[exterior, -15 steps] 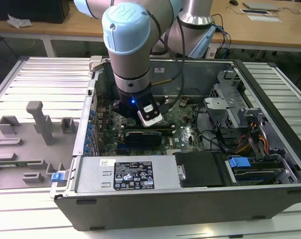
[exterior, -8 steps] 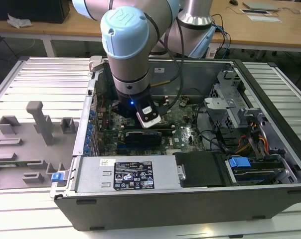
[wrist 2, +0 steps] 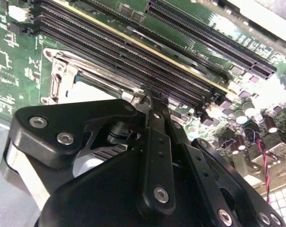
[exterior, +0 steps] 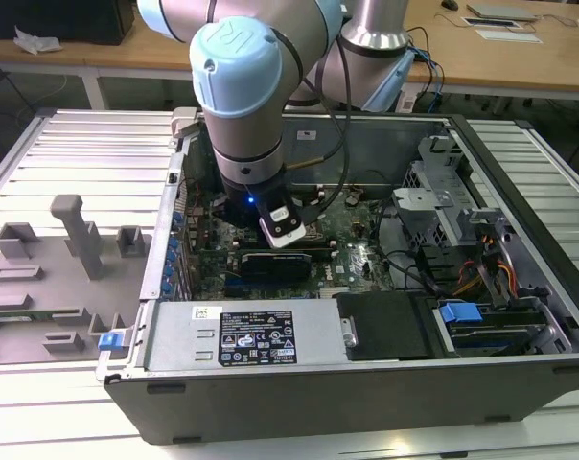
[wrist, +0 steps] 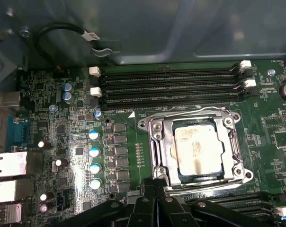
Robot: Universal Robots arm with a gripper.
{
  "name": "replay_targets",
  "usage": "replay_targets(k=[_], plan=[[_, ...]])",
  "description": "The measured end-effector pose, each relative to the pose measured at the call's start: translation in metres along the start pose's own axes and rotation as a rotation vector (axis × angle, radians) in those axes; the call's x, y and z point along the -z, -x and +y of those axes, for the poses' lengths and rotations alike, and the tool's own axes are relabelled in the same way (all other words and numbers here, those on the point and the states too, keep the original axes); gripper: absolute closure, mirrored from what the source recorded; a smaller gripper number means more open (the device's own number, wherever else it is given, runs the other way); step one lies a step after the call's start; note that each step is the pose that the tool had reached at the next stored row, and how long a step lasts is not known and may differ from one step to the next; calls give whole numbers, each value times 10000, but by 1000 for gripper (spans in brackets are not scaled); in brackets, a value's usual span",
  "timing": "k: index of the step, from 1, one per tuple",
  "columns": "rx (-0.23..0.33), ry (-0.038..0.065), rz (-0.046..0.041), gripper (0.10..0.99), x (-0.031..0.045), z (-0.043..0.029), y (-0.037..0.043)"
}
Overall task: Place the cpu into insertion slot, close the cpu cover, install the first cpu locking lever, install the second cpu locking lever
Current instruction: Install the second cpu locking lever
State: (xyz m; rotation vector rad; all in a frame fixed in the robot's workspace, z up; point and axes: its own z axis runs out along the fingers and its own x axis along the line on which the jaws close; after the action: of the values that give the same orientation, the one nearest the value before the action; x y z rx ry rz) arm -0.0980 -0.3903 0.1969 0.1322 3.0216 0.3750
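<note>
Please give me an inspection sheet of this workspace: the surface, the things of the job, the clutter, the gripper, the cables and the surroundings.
Surface: green motherboard inside an open grey metal computer case, which lies on a ribbed metal table.
Job's things: pale silver-grey square cpu lies in the insertion slot; the thin silver metal cpu cover frames it, apparently closed. Locking levers: cannot tell.
Clutter: grey plastic fixture blocks on the table, at the exterior view's left.
Gripper: black gripper sits at the socket's edge, fingers together, holding nothing visible.
Cables: black looped cable beyond the memory slots; coloured wire bundle at the exterior view's right.
Surroundings: wooden desks behind.
</note>
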Motion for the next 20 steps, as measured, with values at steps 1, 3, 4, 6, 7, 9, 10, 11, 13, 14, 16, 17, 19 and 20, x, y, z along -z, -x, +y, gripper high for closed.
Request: replay_targets(k=[1, 3, 4, 6, 7, 9, 10, 11, 13, 14, 16, 17, 19, 20], plan=[[0, -1, 0, 980, -4, 2, 0], [1, -2, 1, 980, -6, 4, -1], [2, -22, -1, 980, -2, 7, -1], [5, -37, -5, 980, 18, 15, 1], [2, -70, -7, 980, 49, 23, 3], [-16, -170, -21, 980, 111, 40, 8], [-34, -271, -38, 980, 135, 47, 11], [-54, -338, -48, 980, 146, 49, 12], [-127, -514, -82, 980, 165, 54, 16], [-169, -594, -99, 980, 170, 56, 18], [-281, -792, -146, 980, 180, 59, 27], [-327, -867, -165, 980, 182, 60, 33], [-443, -965, -198, 980, 181, 62, 53], [-480, -975, -204, 980, 180, 63, 70]])
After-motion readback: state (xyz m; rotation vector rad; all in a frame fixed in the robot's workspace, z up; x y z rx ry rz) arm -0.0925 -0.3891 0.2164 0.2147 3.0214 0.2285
